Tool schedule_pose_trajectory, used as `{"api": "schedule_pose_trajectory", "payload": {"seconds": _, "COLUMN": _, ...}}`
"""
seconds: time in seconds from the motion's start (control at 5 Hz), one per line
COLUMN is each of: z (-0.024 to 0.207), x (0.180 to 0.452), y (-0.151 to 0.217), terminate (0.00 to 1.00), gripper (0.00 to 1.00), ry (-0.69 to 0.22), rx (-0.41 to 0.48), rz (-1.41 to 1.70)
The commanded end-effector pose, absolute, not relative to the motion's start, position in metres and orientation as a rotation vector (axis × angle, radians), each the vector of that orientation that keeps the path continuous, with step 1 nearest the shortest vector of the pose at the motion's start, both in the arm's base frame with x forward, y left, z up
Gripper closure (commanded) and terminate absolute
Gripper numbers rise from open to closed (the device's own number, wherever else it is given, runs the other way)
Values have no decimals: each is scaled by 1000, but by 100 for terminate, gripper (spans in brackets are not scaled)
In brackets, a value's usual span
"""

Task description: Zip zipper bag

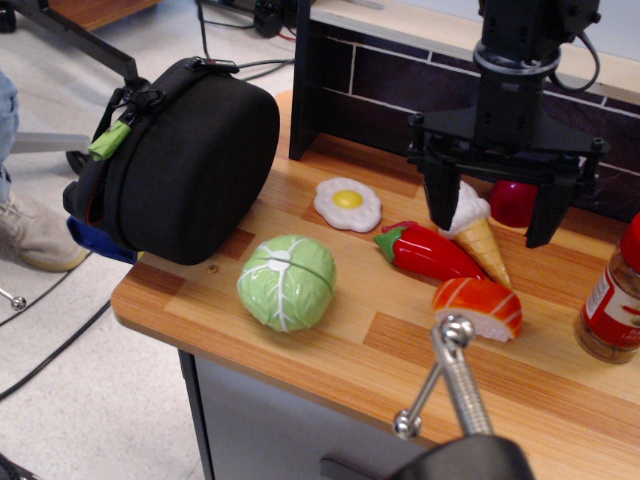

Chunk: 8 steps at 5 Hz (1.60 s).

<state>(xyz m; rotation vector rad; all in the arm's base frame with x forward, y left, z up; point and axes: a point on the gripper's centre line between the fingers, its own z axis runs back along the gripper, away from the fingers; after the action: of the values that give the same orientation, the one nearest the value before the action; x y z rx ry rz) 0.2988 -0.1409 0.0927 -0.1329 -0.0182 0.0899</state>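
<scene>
The zipper bag [185, 160] is a large black rounded fabric case standing on its side at the left end of the wooden table. Its zipper edge, black straps and green tag [110, 140] face left, and blue trim [98, 240] shows at its lower left, hanging past the table edge. My gripper [493, 222] is black, hangs at the right, well away from the bag, with its jaws open wide. An ice cream cone toy [478, 230] lies on the table below the fingers; the fingers do not appear to touch it.
On the table [300, 360] lie a fried egg toy [347, 203], a green cabbage [287, 282], a red pepper [430, 252], a salmon sushi piece [480, 305], a red item [513, 203] and a spice jar [612, 310]. A dark brick backsplash [380, 90] stands behind. A metal handle [450, 375] rises in front.
</scene>
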Motion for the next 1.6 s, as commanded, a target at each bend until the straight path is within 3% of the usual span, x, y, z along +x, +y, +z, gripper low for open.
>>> {"api": "schedule_pose_trajectory", "payload": {"seconds": 0.0, "z": 93, "x": 299, "y": -141, "terminate": 0, "gripper": 0, "ry": -18, "rx": -133, "rz": 90}}
{"api": "schedule_pose_trajectory", "payload": {"seconds": 0.4, "z": 139, "x": 284, "y": -62, "terminate": 0, "gripper": 0, "ry": -5, "rx": -112, "rz": 21}}
{"api": "schedule_pose_trajectory", "payload": {"seconds": 0.6, "z": 164, "x": 277, "y": -17, "terminate": 0, "gripper": 0, "ry": 23, "rx": -47, "rz": -34}}
{"api": "schedule_pose_trajectory", "payload": {"seconds": 1.0, "z": 161, "x": 265, "y": 50, "terminate": 0, "gripper": 0, "ry": -33, "rx": 4, "rz": -147}}
{"api": "schedule_pose_trajectory", "payload": {"seconds": 1.4, "z": 139, "x": 256, "y": 75, "terminate": 0, "gripper": 0, "ry": -51, "rx": 60, "rz": -225}}
